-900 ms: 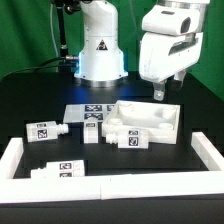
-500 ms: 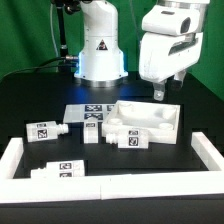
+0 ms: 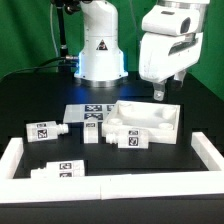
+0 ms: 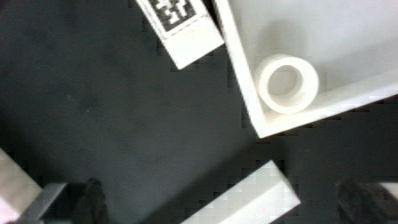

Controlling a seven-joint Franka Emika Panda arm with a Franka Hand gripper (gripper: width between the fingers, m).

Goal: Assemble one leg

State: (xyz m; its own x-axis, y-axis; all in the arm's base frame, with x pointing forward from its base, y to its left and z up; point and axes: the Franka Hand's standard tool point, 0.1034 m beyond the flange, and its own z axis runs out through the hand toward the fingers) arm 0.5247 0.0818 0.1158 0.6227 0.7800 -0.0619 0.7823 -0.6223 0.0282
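No movement to report over the last second: same pose for the gripper (image 3: 158, 95), same layout on the table. Hovers just beside the panel (image 3: 150, 120), on the exterior view's right, clear of the rim and touching nothing. Fingers (image 4: 80, 200) spread wide in the wrist view, with nothing pinched between them.

No leg picked up yet. Four alike, all lying on the black table:
- nearest leg (image 3: 133, 140): against or just beside the panel's near wall, tag facing the camera.
- second leg (image 3: 92, 134): just beside the panel, toward the exterior view's left.
- third leg (image 3: 43, 130): well apart from the panel, farther toward the exterior view's left.
- fourth leg (image 3: 62, 171): well apart from the panel, toward the camera.

Marker board (image 3: 88, 112) flat on the table, near the panel's far left corner in the exterior view.

Looks down, in the wrist view, on a corner of the panel with a round socket (image 4: 285, 82) set into it, probably where a leg goes in.

Reads as a pause, or a motion too slow to register, with the task still at its start. Means a move left in the exterior view, toward the panel, comes first, then a descent onto one leg, most likely the nearest one, before anything can go into that socket.
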